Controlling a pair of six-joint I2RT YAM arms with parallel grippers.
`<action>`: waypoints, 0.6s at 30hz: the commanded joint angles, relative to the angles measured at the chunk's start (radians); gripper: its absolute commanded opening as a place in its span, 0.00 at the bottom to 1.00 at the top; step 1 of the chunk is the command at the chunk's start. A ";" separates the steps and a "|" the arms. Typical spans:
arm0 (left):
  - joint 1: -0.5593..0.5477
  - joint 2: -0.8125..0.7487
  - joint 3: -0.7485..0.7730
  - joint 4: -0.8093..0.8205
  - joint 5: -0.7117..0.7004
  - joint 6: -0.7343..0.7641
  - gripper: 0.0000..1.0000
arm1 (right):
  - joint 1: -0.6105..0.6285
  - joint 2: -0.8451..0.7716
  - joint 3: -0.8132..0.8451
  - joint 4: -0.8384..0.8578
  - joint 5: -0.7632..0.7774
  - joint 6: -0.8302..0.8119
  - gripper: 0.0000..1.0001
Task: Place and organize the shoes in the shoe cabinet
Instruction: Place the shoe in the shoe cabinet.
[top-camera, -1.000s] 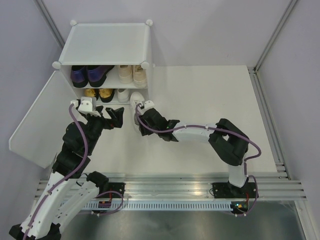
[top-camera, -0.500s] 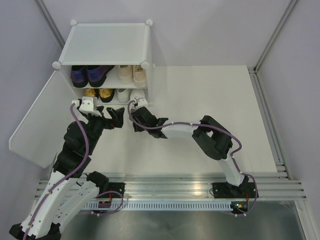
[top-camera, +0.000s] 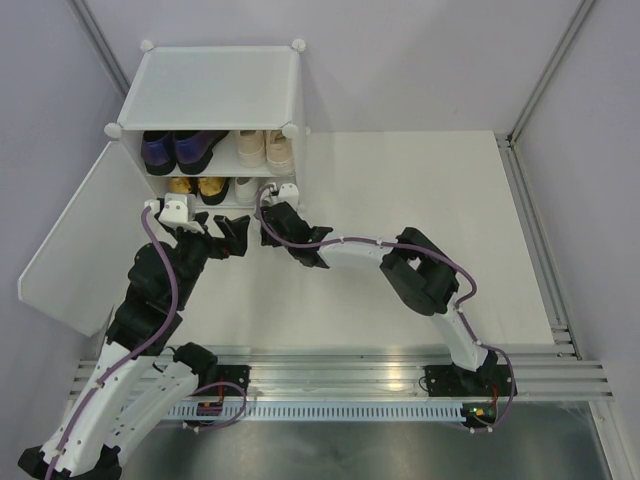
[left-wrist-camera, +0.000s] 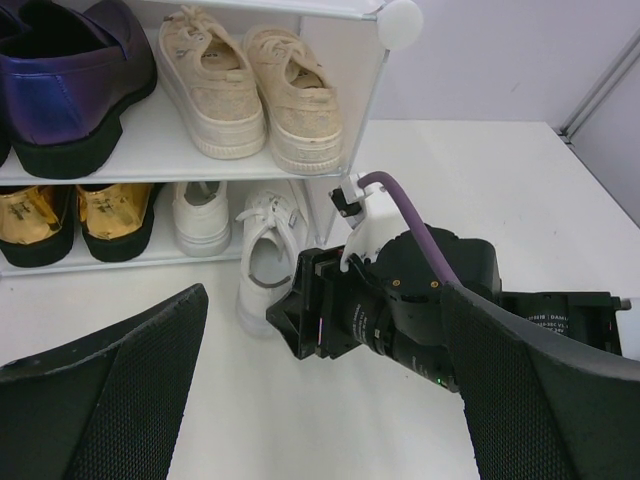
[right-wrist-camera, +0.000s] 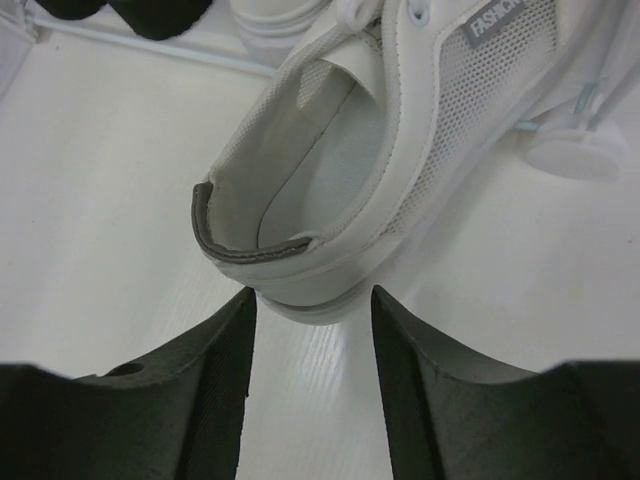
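Your right pincer (right-wrist-camera: 310, 297) has pushed forward, nosing the mesh-sided white sneaker (right-wrist-camera: 400, 130) toe-first into the translucent shoe cabinet (top-camera: 215, 90); black fingers (right-wrist-camera: 225, 350) apart at its padded heel. Your left pincer (left-wrist-camera: 506, 393) gapes, empty.

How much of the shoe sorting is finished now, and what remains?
Done: purple loafers and beige sneakers on the upper shelf, gold heels and one white sneaker below. In hand: the second white sneaker, its heel outside the shoe cabinet, right end effector at the heel. Remaining: push it in; the door stands open.
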 joint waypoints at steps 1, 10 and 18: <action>-0.006 -0.004 0.000 0.027 -0.003 0.031 0.99 | -0.031 -0.018 0.025 0.027 0.085 0.011 0.55; -0.006 -0.004 -0.002 0.029 -0.009 0.034 0.99 | -0.068 0.000 0.069 0.027 0.077 -0.040 0.55; -0.006 -0.001 -0.003 0.031 -0.009 0.034 1.00 | -0.093 0.035 0.123 0.029 0.092 -0.070 0.52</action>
